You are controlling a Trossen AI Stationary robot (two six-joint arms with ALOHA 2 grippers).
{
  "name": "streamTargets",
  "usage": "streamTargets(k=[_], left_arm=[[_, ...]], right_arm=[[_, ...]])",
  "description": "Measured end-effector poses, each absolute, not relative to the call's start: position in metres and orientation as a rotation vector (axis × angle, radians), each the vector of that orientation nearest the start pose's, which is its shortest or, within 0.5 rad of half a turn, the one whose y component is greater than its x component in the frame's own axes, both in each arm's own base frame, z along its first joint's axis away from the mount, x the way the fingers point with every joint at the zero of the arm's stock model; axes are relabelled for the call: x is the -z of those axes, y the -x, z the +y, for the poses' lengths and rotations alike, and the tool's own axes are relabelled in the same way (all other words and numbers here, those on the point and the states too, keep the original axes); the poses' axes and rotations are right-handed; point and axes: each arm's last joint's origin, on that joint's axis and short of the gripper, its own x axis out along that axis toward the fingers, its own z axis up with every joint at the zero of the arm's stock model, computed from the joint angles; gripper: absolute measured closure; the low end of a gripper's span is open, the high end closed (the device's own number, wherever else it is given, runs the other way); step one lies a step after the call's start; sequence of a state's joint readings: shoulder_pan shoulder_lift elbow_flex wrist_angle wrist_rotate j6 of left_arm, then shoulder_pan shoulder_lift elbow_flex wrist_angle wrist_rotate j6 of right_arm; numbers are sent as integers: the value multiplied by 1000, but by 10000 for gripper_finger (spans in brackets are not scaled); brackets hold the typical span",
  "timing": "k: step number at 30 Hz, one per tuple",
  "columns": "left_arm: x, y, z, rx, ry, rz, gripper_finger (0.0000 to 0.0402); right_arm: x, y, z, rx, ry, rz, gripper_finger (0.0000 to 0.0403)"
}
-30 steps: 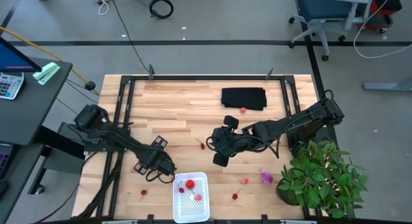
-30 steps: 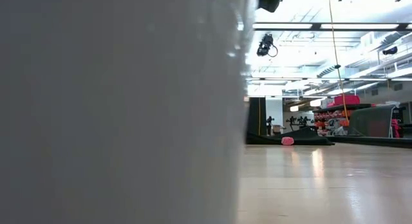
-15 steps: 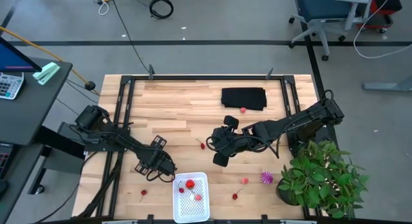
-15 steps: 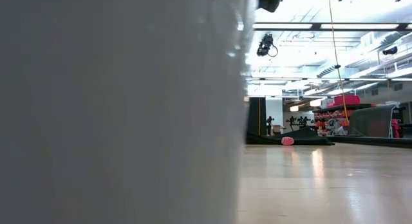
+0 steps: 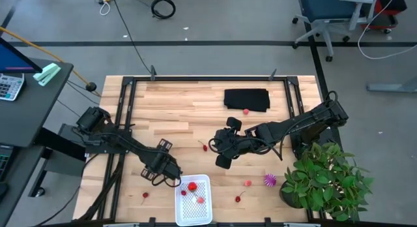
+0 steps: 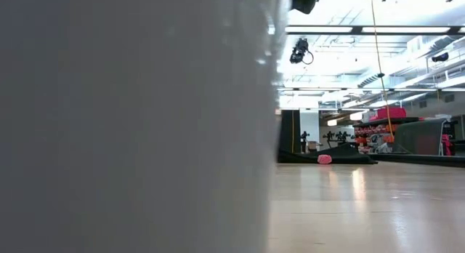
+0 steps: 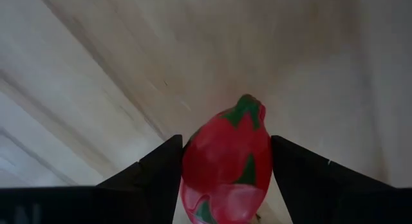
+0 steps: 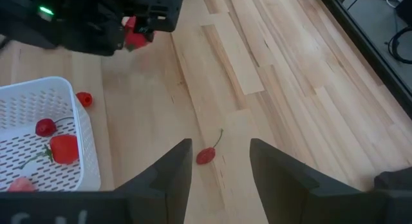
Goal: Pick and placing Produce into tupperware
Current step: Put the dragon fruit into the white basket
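Note:
My left gripper (image 5: 168,175) stands just off the far-left corner of the white tupperware (image 5: 194,201) and is shut on a red produce piece with green marks (image 7: 225,159). Three red pieces (image 5: 193,186) lie inside the tupperware. My right gripper (image 5: 218,155) waits open over the table's middle, with a stemmed red piece (image 8: 206,154) lying on the wood beyond its fingertips. Loose on the table are more red pieces (image 5: 247,182), a spiky purple one (image 5: 270,181) and a pink one (image 5: 246,111). In the low view the tupperware wall (image 6: 138,122) fills the left half. My left gripper pinches the red piece with green marks by its two sides (image 7: 190,166), one dark finger (image 7: 158,176) on each side, coming from above. Its green-tipped end (image 7: 248,108) sticks out past the fingertips. In the right wrist view the piece (image 8: 132,34) hangs above the wood.
A flat black cloth (image 5: 247,100) lies near the far edge, with the pink piece (image 6: 324,159) at its near side. A green potted plant (image 5: 326,178) stands at the table's near right corner. A stemmed red piece lies between the two grippers.
My left gripper has shifted a little toward the table's right and near edge, closing on the tupperware's far-left corner. The right arm has kept still.

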State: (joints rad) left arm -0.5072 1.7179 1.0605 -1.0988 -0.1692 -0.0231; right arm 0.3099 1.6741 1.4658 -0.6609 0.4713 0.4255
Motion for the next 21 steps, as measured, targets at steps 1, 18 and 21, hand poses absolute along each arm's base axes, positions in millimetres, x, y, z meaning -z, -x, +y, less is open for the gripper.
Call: streamTargets(k=[1,18,21], left_arm=[[-173,-244,-130,228,-559,1642,177],[-290,-294,-170,259,-357,1193,176],[-303,-298,-177,282,-331,1105,175]], right_arm=[[-303,-347,97,316,-70,751,238],[-300,-343,96,336,-71,797,238],[-297,-339,95,366,-97,831,238]])
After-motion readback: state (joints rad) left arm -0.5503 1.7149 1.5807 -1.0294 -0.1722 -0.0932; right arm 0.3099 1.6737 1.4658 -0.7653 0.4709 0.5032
